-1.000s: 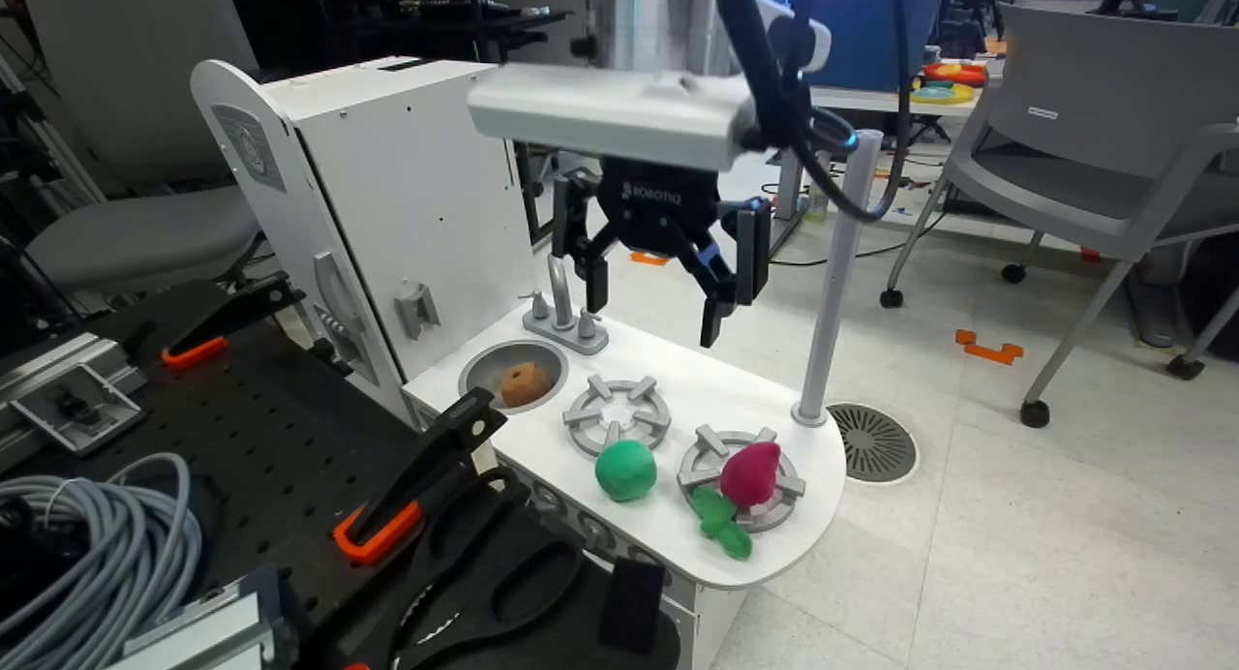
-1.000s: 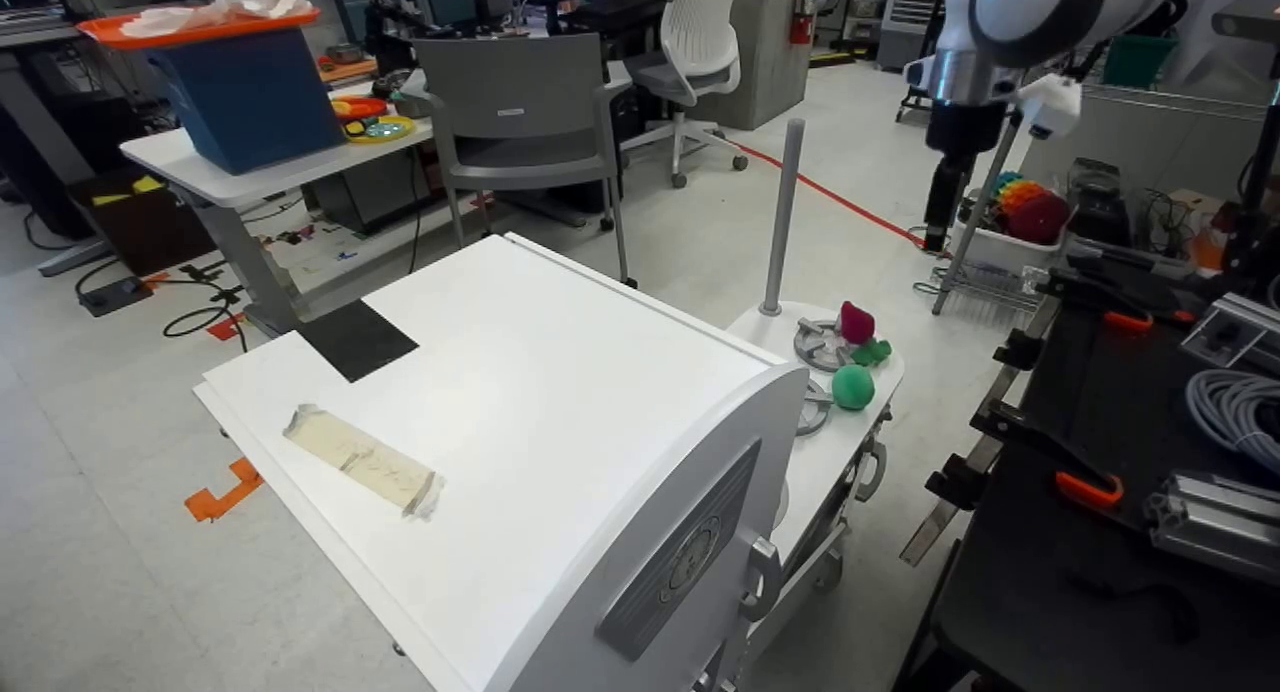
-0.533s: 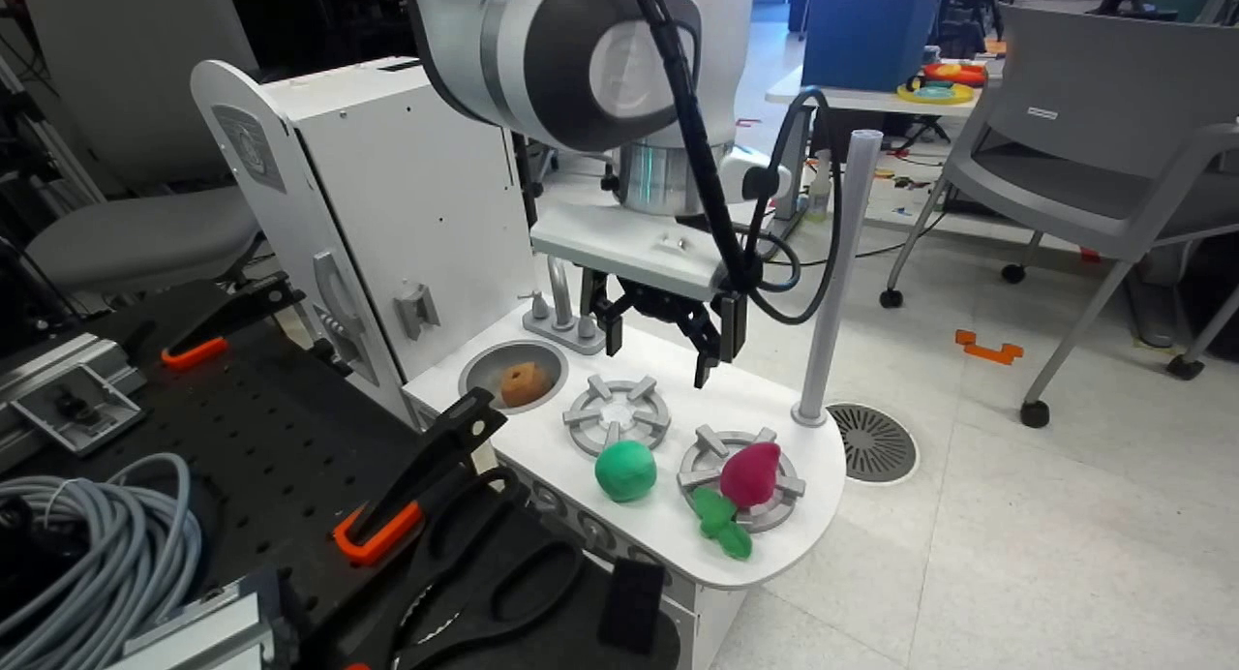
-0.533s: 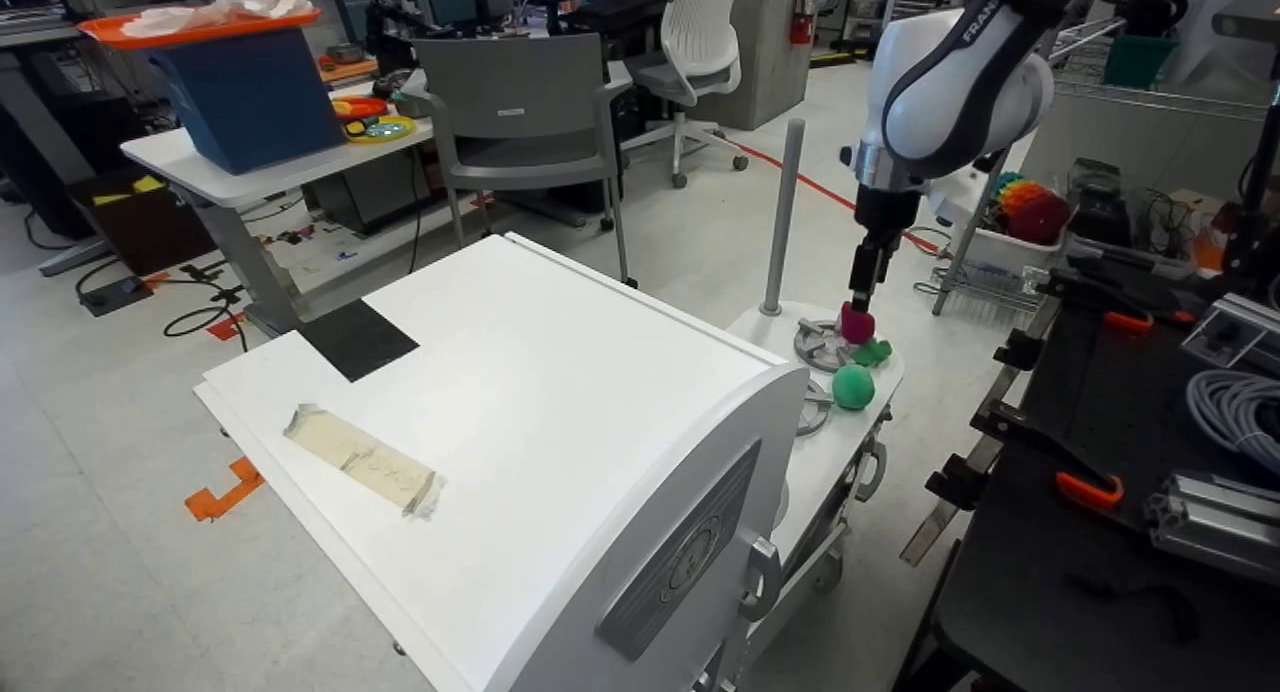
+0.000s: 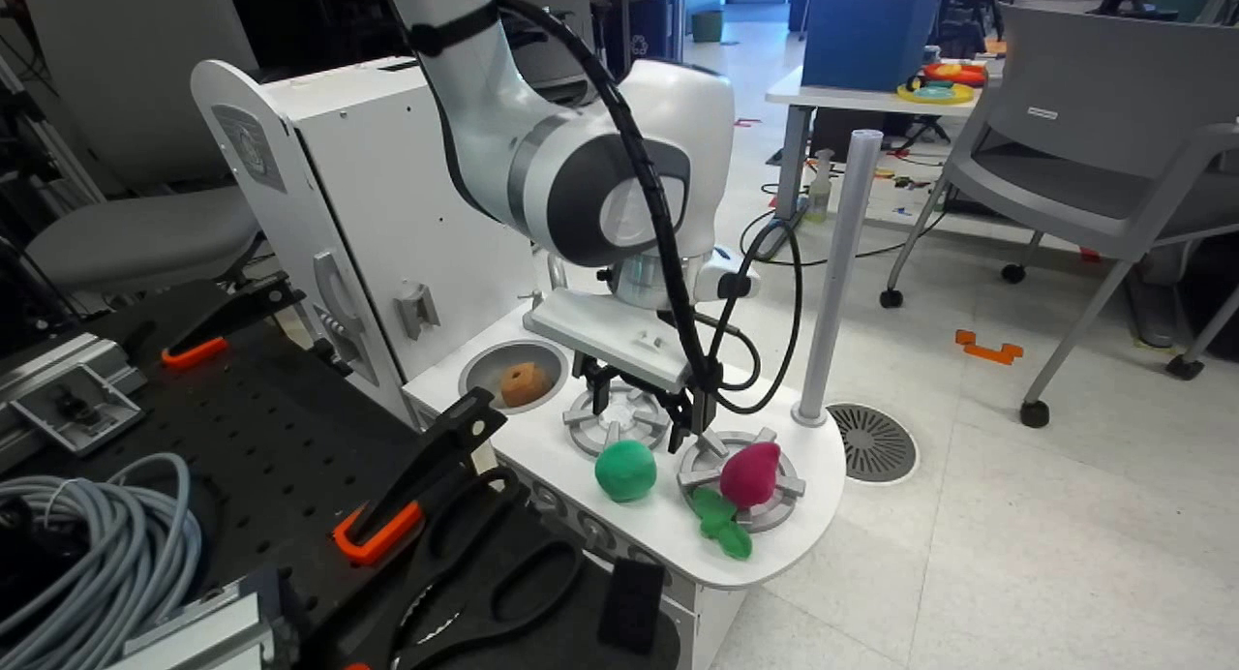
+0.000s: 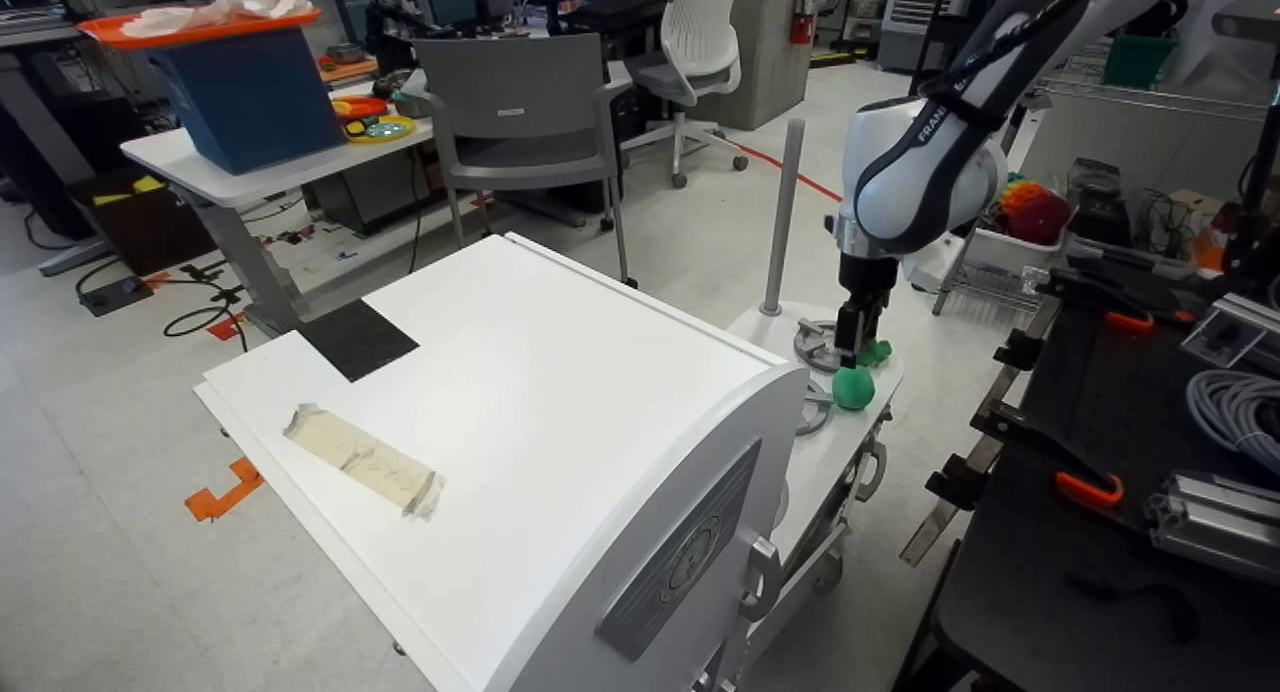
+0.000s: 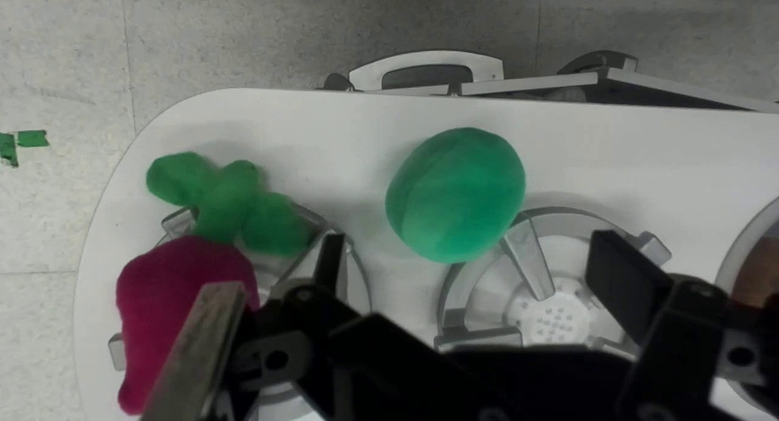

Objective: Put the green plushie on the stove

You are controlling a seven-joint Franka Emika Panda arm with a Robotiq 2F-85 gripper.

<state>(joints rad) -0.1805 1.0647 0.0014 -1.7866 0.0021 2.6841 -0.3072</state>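
Note:
The green plushie (image 5: 625, 471) is a round ball on the white counter, at the front edge of the burner near the sink (image 5: 581, 419). It also shows in an exterior view (image 6: 853, 388) and in the wrist view (image 7: 456, 194), where it overlaps the rim of that burner (image 7: 529, 263). My gripper (image 5: 639, 420) is open and empty, low over the stove and behind the plushie. In the wrist view the fingers (image 7: 470, 275) are wide apart, with the ball ahead between their lines. In an exterior view the gripper (image 6: 857, 350) appears just above the ball; contact cannot be told.
A pink plush (image 5: 750, 474) with a green leafy part (image 5: 721, 523) lies on the end burner (image 5: 792, 486), near my left finger in the wrist view. A brown block (image 5: 524, 384) sits in the sink (image 5: 467, 372). A grey post (image 5: 840, 273) and white cabinet (image 5: 416, 205) stand nearby.
My arm has come down from high above the counter to low over the burners, and toward the green plushie. The gripper has stayed open. The plushies have not moved.

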